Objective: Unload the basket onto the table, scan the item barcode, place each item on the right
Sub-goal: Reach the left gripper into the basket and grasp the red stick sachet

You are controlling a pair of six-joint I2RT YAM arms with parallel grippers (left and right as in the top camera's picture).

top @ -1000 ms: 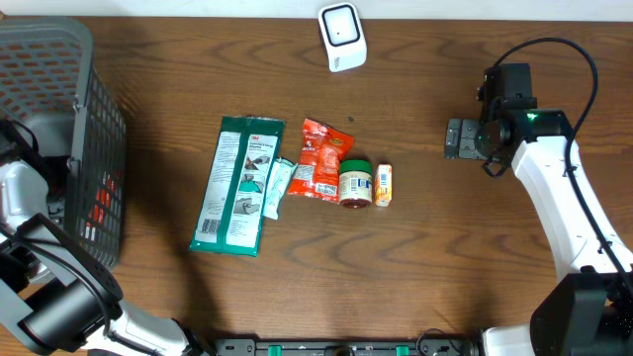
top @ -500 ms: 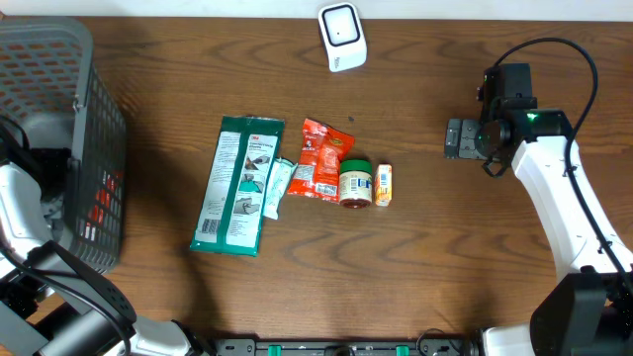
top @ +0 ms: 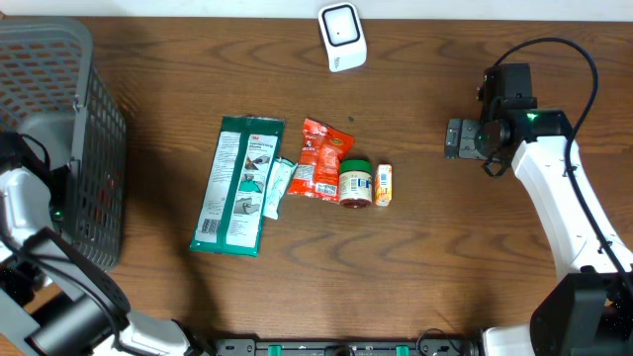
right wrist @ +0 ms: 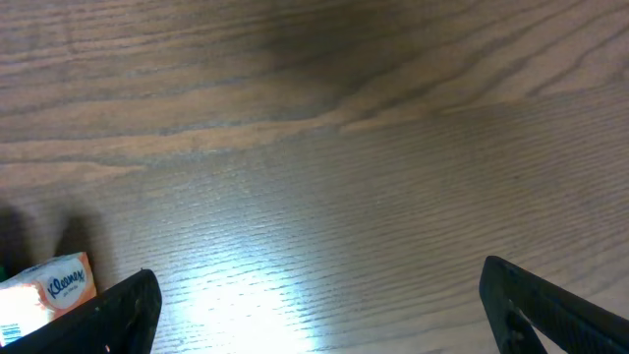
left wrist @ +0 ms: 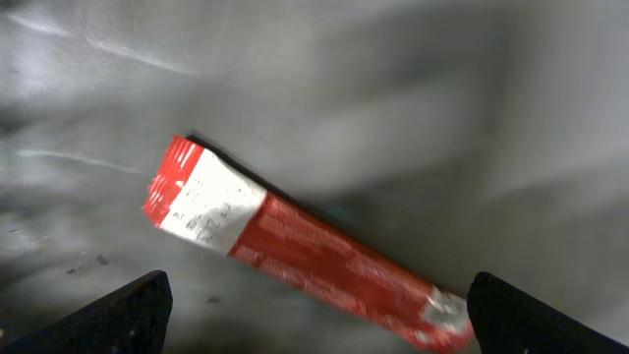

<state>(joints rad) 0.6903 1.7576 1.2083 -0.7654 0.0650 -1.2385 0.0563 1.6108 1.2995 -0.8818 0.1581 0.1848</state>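
- My left gripper is down inside the grey basket at the left end of the table. Its jaws are spread wide with nothing between them.
- A red packet with a white printed panel at one end lies flat on the basket's grey floor below that gripper. In the left wrist view it slants from upper left to lower right, and my fingers are apart from it.
- From overhead, a patch of red shows through the basket's mesh wall.
- My right gripper hangs over bare wood on the right side of the table, jaws wide, holding nothing.
- The white scanner stands at the far edge of the table, near the middle, well apart from both grippers.
- A row of goods lies in the middle of the table: a long green packet, a small pale sachet touching its right edge, an orange-red bag, a jar with a green lid, and a small orange tissue pack just beside the jar.
- A corner of the tissue pack shows at the lower left of my right wrist view.
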